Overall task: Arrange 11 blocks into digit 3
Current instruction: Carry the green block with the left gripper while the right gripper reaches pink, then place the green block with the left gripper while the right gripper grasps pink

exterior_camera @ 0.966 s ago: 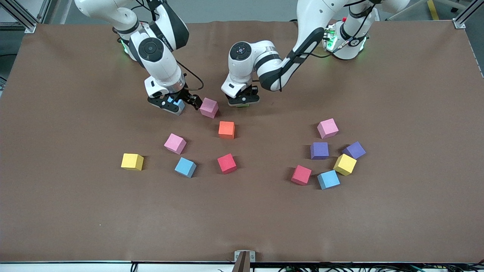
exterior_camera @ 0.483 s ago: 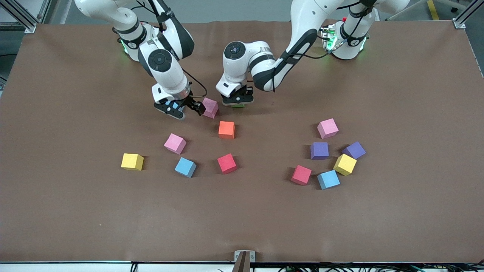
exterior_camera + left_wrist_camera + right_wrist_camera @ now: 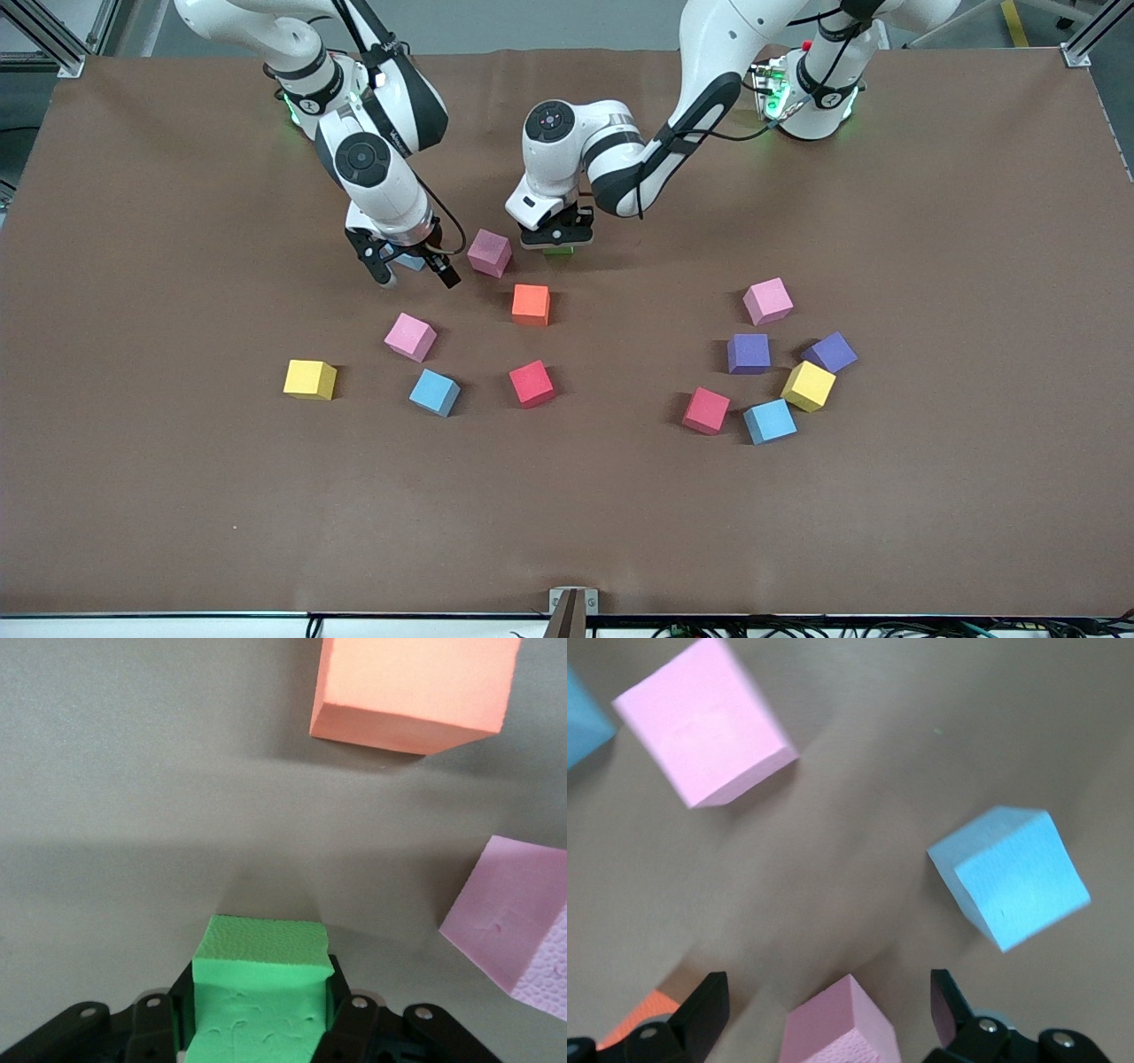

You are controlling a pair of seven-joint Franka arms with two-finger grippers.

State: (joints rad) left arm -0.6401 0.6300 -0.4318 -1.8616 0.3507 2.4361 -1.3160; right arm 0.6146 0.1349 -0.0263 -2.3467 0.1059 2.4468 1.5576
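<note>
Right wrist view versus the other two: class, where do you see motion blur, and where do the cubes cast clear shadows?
Right wrist view: the pink block smears along its edges, while the light blue block stays crisper. Left wrist view: sharp, with a soft shadow under the orange block. Front view: sharp, each cube casting a small dark shadow on the table.

high front view — two wrist close-ups

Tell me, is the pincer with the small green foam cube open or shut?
Shut: the left pincer clamps the small green foam cube between both fingers.
</note>
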